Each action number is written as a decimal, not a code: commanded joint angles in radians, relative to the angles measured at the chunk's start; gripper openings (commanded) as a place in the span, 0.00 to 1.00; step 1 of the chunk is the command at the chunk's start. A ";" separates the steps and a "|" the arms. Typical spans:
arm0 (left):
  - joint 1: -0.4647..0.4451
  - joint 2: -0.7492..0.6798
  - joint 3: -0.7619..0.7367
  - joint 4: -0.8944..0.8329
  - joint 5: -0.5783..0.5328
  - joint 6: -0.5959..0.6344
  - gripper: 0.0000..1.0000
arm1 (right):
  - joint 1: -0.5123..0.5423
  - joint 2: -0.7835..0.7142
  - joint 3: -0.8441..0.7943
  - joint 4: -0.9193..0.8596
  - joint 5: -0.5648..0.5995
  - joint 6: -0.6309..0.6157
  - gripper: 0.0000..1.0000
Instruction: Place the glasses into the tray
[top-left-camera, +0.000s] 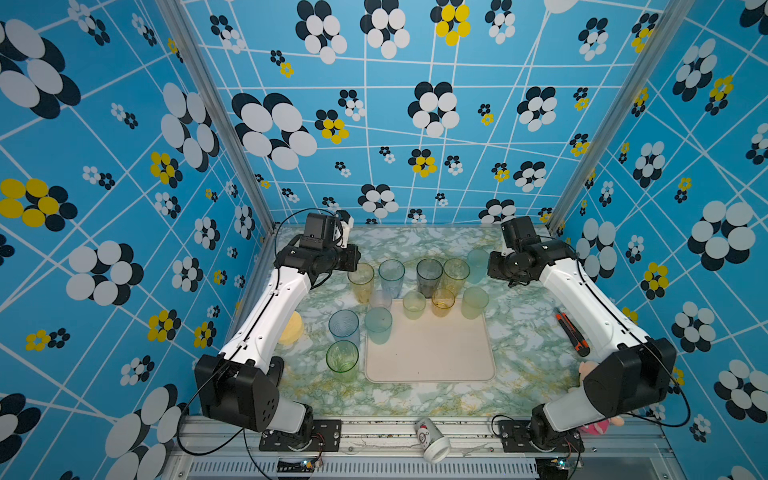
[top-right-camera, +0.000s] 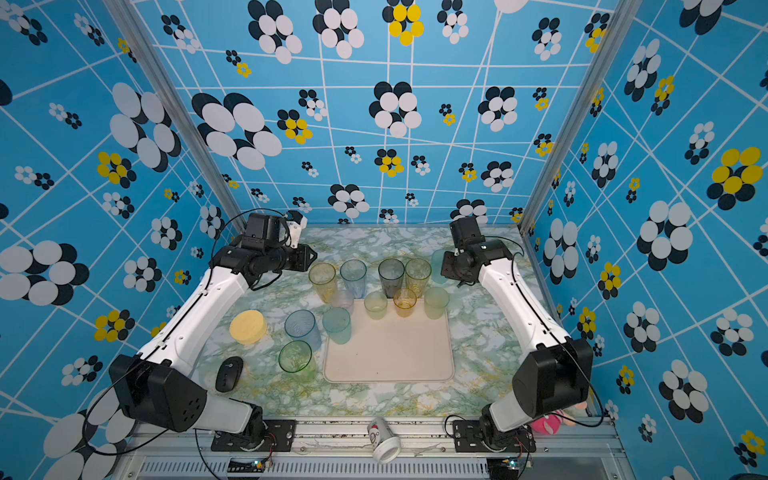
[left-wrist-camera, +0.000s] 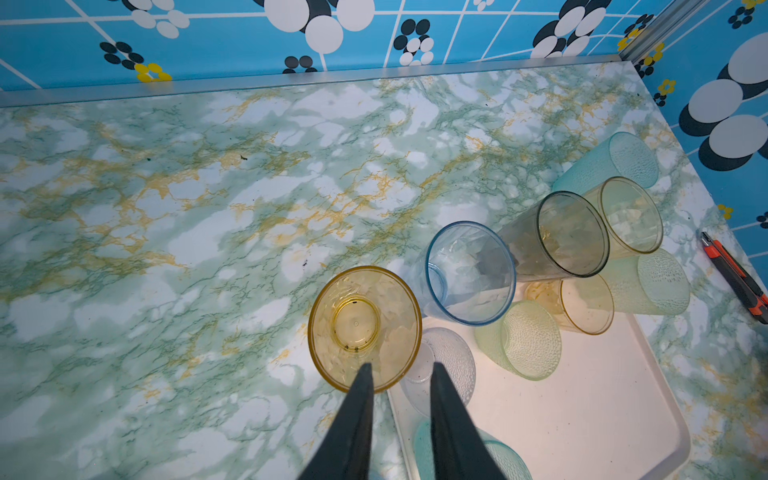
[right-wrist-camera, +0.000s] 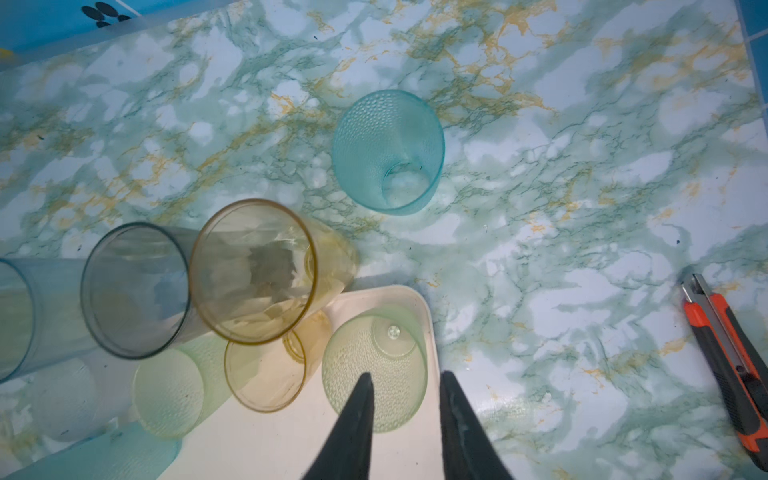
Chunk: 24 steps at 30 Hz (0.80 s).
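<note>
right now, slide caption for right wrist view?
Right jaws, apart and empty, aimed at a pale green glass in the tray corner; teal glass and box cutter on the table.

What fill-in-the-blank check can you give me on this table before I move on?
The orange-and-black utility knife lies on the ___ arm's side of the marble table. The white paper cup with red print lies on its ___. On the cream-pink rectangular tray, the short amber translucent tumbler stands between two ___ ones.
Missing: right; side; green.

no legible text anywhere, red print on the white paper cup (top-left-camera: 431, 441) too blurred to read
</note>
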 joint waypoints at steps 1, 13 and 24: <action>-0.007 0.016 0.051 0.002 -0.016 0.009 0.27 | -0.048 0.076 0.057 -0.001 -0.044 -0.035 0.28; -0.022 0.069 0.098 -0.010 -0.028 0.022 0.26 | -0.114 0.291 0.233 0.025 -0.117 -0.037 0.24; -0.028 0.086 0.124 -0.028 -0.038 0.036 0.26 | -0.113 0.408 0.339 -0.023 -0.091 -0.049 0.23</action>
